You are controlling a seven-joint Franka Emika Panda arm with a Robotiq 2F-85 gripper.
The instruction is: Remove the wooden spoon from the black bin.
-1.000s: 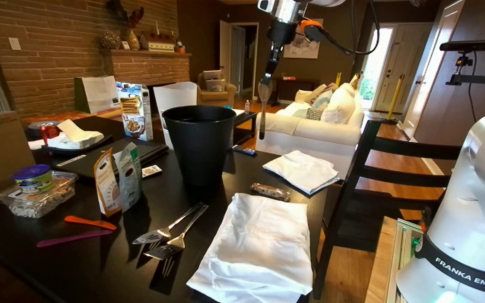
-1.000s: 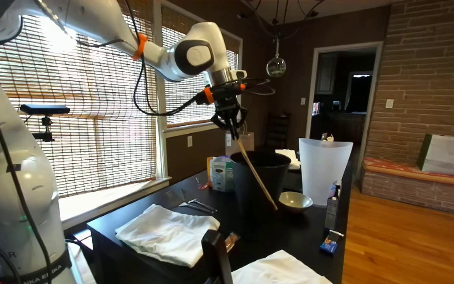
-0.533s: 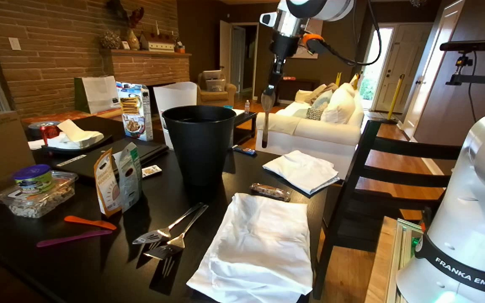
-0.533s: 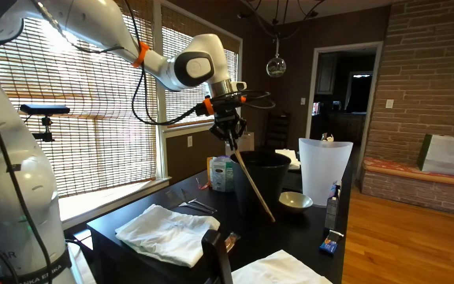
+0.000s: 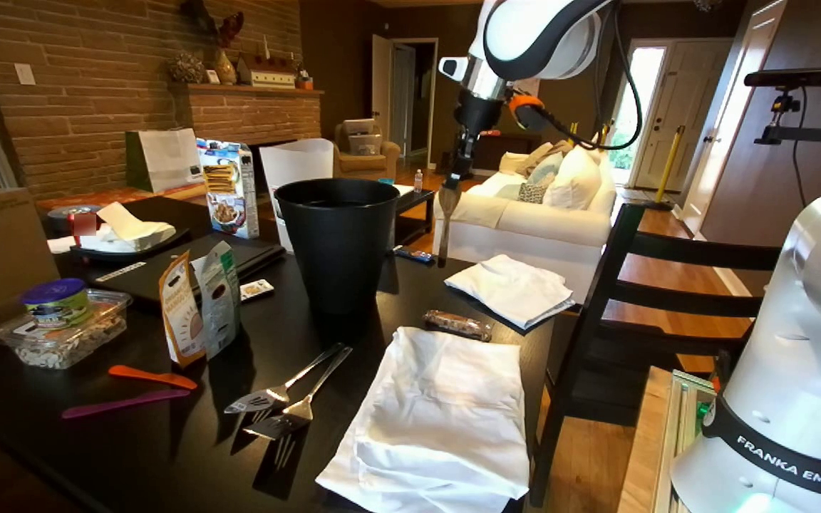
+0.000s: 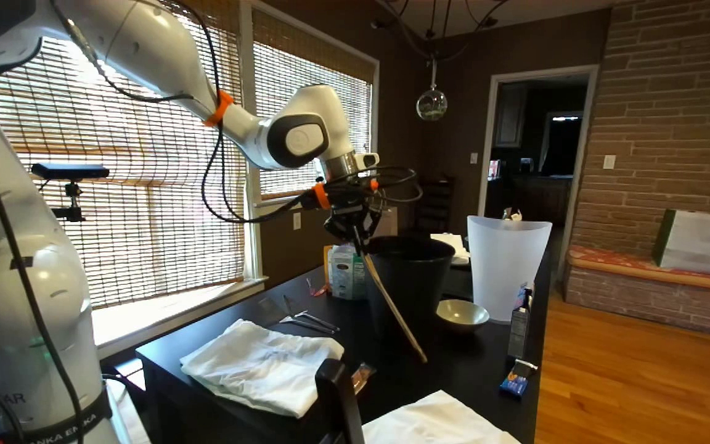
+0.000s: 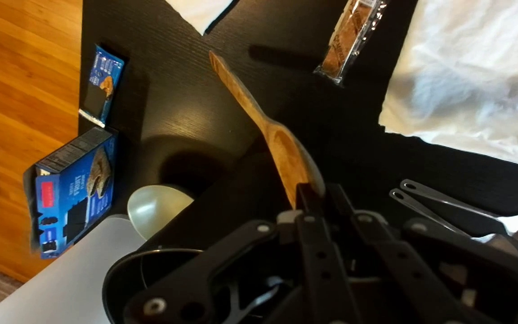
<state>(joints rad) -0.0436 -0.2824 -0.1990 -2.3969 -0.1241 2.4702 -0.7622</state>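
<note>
The wooden spoon [image 7: 283,148] is held by its bowl end in my gripper [image 7: 320,186], whose jaws are shut on it. Its handle slants downward, away from the gripper. In both exterior views the spoon [image 5: 446,221] [image 6: 395,308] is outside the black bin [image 5: 339,256] [image 6: 413,277], beside it. My gripper [image 5: 453,184] [image 6: 361,246] is close to the height of the bin's rim. In the wrist view, the spoon's shadow lies apart from its handle tip, so the spoon is above the table. The bin's rim [image 7: 160,250] shows at the bottom; metal utensils show inside.
Folded white cloths [image 5: 439,420] [image 5: 510,288] and a wrapped bar [image 5: 457,324] lie on the table. Metal servers [image 5: 289,399] lie in front of the bin. A bowl [image 6: 463,312], a white container [image 6: 509,265] and a blue box [image 7: 77,198] stand near it. A chair [image 5: 617,285] stands at the edge.
My gripper has moved down with the spoon in it, beside the bin, bringing the handle tip nearer the table. The bin and the table items have not moved.
</note>
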